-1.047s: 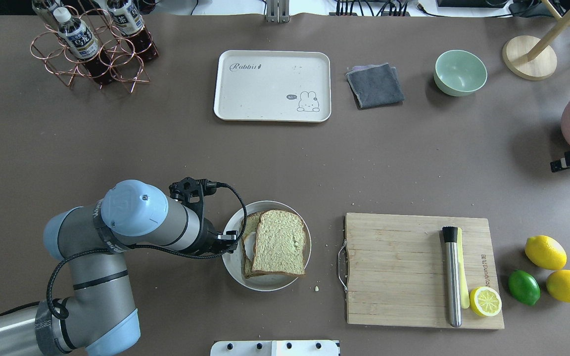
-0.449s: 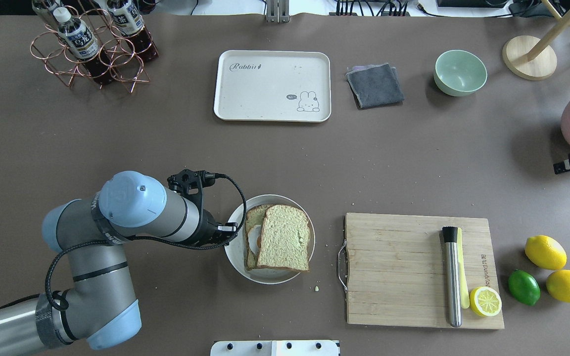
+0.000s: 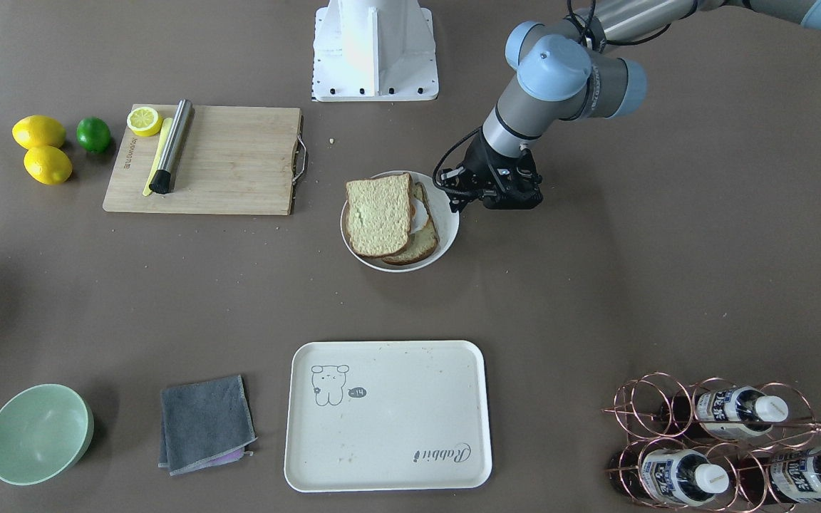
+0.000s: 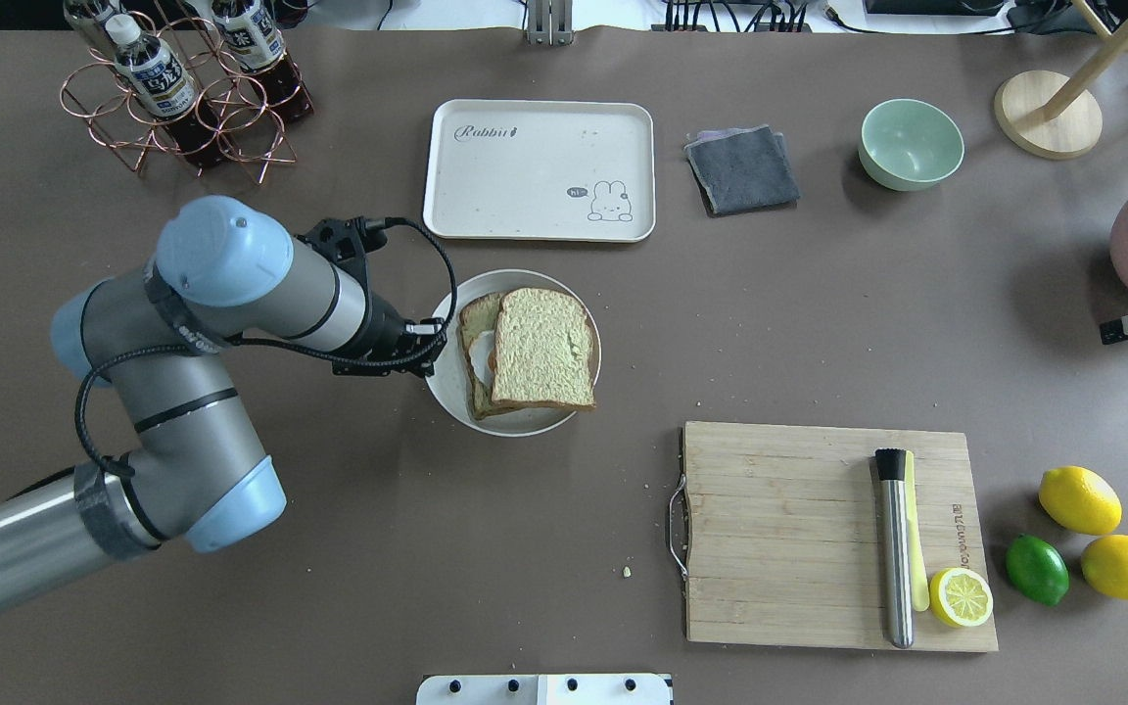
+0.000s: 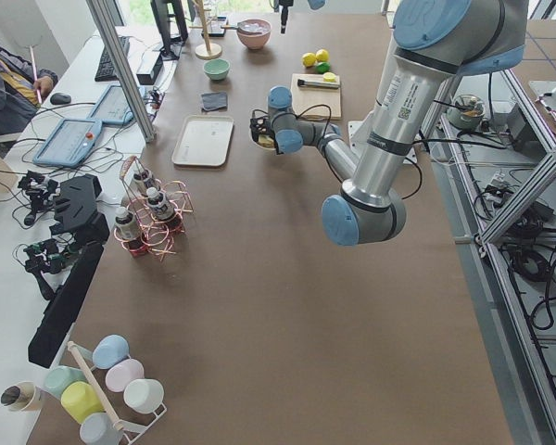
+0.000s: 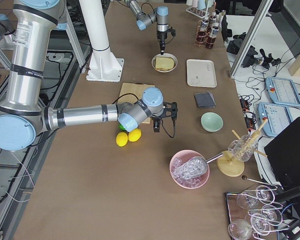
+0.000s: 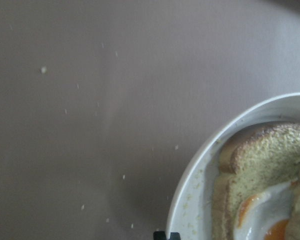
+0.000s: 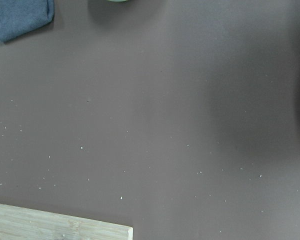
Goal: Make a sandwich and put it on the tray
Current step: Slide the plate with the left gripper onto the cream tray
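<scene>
The sandwich lies on a round white plate: two brown-crusted slices, slightly offset, with a white fried egg showing between them. My left gripper is shut on the plate's left rim. In the front view the gripper meets the plate beside the sandwich. The left wrist view shows the rim, the lower slice and the egg. The cream tray lies just beyond the plate. My right gripper hangs at the right edge; I cannot tell its jaws.
A wooden cutting board with a metal rod, a yellow stick and half a lemon lies at the near right. Lemons and a lime sit beside it. A grey cloth, a green bowl and a copper bottle rack line the far side.
My left arm has moved the plate with the sandwich away from the near edge, forward toward the tray. The sandwich has stayed on the plate.
</scene>
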You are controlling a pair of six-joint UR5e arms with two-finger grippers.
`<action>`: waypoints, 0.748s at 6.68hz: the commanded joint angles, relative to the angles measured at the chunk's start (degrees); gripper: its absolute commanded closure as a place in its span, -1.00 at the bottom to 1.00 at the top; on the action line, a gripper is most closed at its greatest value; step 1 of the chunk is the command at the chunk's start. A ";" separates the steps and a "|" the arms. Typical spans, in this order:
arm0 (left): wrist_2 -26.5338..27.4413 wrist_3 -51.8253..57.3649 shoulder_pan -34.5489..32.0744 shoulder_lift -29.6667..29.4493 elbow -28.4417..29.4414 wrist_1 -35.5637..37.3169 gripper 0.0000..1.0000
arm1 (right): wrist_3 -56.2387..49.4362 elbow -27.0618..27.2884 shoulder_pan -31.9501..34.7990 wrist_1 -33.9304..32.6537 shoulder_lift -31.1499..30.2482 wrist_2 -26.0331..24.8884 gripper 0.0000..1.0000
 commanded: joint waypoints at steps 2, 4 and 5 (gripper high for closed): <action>-3.82 -0.61 -9.21 -14.41 20.46 -0.77 1.00 | -2.17 -0.14 -0.01 0.03 -0.40 -0.14 -1.00; -3.39 -1.67 -10.19 -20.94 34.78 -11.60 1.00 | -2.08 -0.05 -0.09 0.03 -0.23 -0.14 -1.00; -3.04 -4.11 -10.19 -24.01 39.21 -13.33 1.00 | -2.17 -0.31 -0.18 -0.06 0.12 -0.22 -1.00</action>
